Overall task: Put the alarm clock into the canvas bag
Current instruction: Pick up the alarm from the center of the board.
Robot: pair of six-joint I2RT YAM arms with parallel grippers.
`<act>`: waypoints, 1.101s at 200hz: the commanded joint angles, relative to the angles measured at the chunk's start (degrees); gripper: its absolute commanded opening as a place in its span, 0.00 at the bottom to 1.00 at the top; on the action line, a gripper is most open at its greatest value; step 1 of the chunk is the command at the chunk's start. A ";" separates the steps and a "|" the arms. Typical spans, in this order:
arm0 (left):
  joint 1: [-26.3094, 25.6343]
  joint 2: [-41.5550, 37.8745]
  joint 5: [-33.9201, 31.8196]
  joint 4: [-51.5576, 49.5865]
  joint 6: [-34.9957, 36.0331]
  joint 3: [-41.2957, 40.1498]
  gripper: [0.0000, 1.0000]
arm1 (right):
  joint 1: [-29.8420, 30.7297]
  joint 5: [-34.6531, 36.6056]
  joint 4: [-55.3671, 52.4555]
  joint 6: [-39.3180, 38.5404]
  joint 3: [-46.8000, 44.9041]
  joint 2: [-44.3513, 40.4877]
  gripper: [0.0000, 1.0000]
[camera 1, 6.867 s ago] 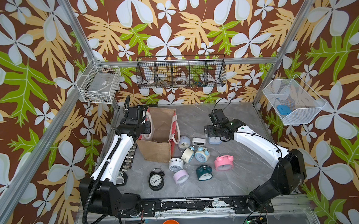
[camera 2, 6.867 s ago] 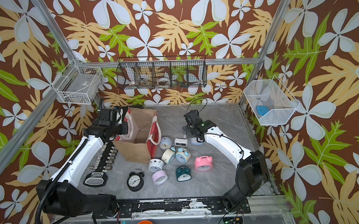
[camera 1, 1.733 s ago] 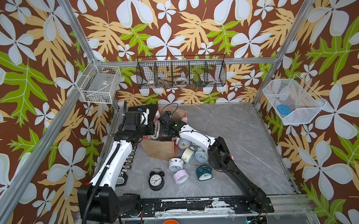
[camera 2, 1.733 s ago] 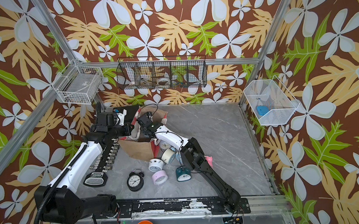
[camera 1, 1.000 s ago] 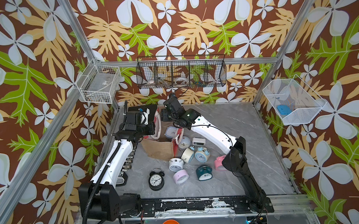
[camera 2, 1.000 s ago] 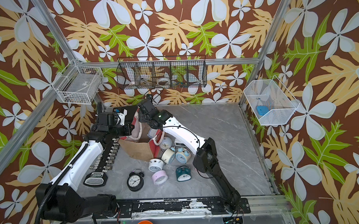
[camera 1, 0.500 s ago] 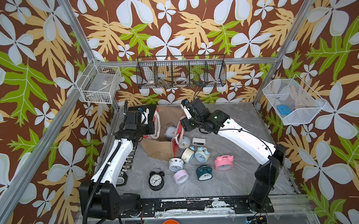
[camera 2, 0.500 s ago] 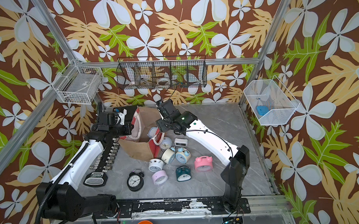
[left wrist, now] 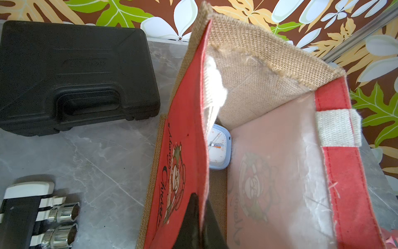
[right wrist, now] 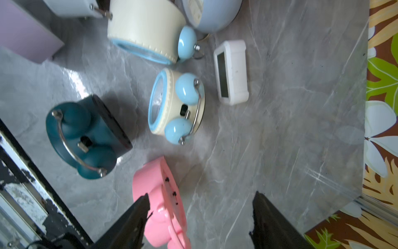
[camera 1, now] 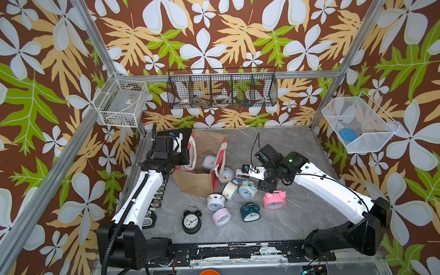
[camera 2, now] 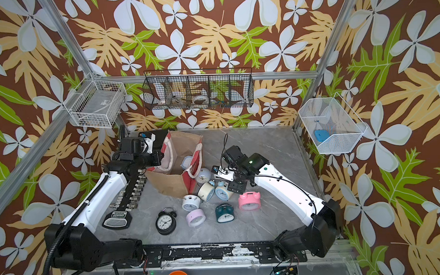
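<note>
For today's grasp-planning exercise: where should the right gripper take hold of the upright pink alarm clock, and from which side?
Probably from above, closing on the flat front and back faces of the pink alarm clock. It stands upright and is slim front to back, so the open right gripper should span it.

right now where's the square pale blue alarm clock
In both top views the square pale blue alarm clock lies inside the red-and-burlap canvas bag that the left gripper pinches, back left of the table.
</note>
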 commanded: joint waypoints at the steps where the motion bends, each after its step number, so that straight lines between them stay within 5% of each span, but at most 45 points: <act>1: 0.16 0.11 0.06 -0.68 0.30 0.18 0.00 | -0.85 2.74 -5.28 -4.16 -1.31 -0.24 0.80; 51: 0.24 0.01 -0.07 -0.85 0.31 0.18 0.00 | -4.09 1.61 -3.01 -3.37 -7.97 1.53 0.92; 123: 0.24 0.11 -0.29 -0.95 0.38 0.19 0.00 | -4.38 -4.65 2.39 -1.95 -15.54 4.83 0.89; 177: 0.24 0.59 -0.33 -0.93 0.36 0.29 0.00 | -4.73 -2.52 7.48 -1.16 -21.23 5.75 0.82; 220: 0.32 0.66 -0.51 -0.96 0.34 0.25 0.00 | -4.91 -2.53 6.85 -0.75 -20.30 5.56 0.63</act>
